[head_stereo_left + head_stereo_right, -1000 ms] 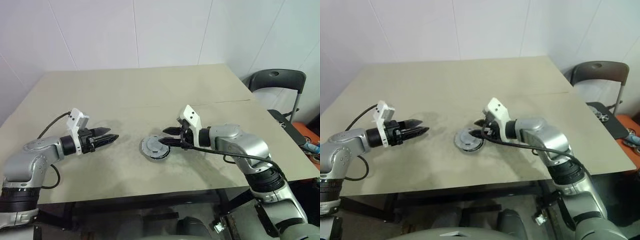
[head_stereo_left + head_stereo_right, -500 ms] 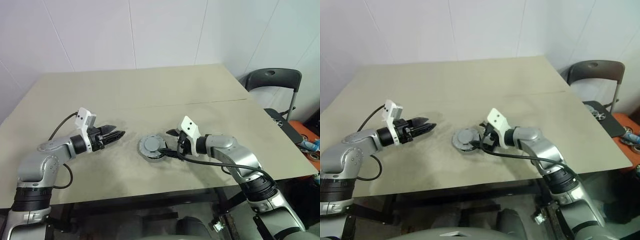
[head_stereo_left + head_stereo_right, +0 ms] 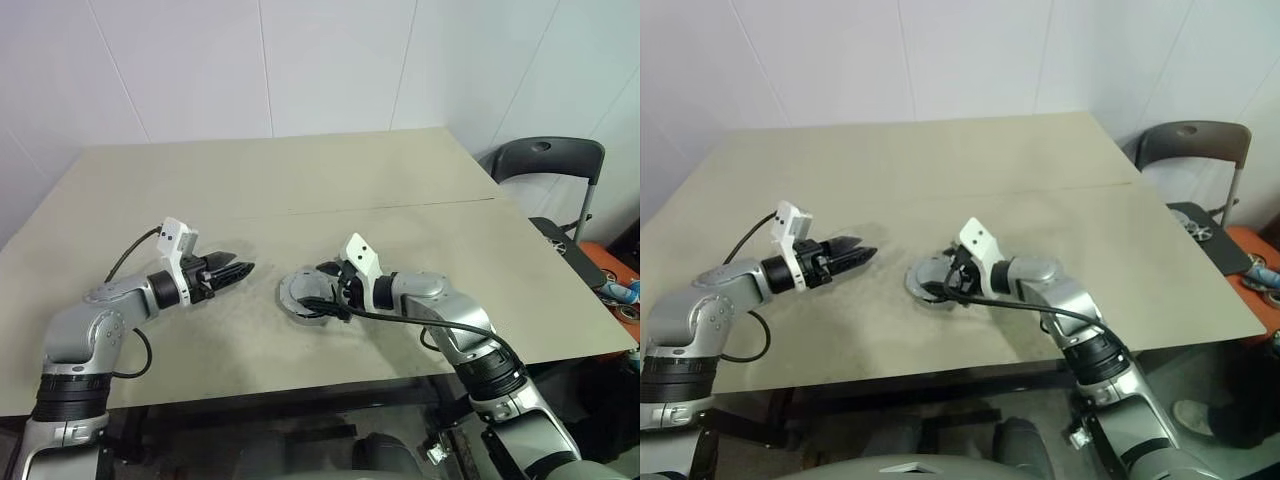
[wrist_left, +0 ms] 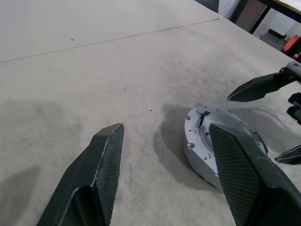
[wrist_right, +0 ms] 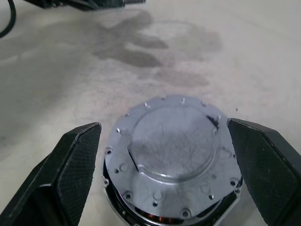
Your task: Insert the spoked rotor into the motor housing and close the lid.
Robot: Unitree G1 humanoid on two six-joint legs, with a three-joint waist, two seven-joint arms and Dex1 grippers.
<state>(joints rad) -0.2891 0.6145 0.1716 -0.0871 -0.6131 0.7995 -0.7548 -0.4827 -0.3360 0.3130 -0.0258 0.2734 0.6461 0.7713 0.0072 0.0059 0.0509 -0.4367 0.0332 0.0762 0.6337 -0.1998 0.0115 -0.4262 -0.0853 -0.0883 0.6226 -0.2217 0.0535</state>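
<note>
Since a second ago your right gripper (image 5: 162, 174) has spread its jaws from a narrow pinch to their widest, and it has dropped closer to the table (image 3: 300, 180). Its two black fingers (image 5: 70, 169) now straddle the lid (image 5: 171, 155) without touching it. That grey disc lies flat on the motor housing (image 5: 155, 217), a sliver of copper coil showing under its near rim. You can't see the spoked rotor under the lid. Your left gripper (image 3: 232, 270) hangs just above the table, to the left of the housing and apart from it, jaws partly spread and empty, pointing towards it. Off the table's right side stands a dark chair (image 3: 545, 165).
</note>
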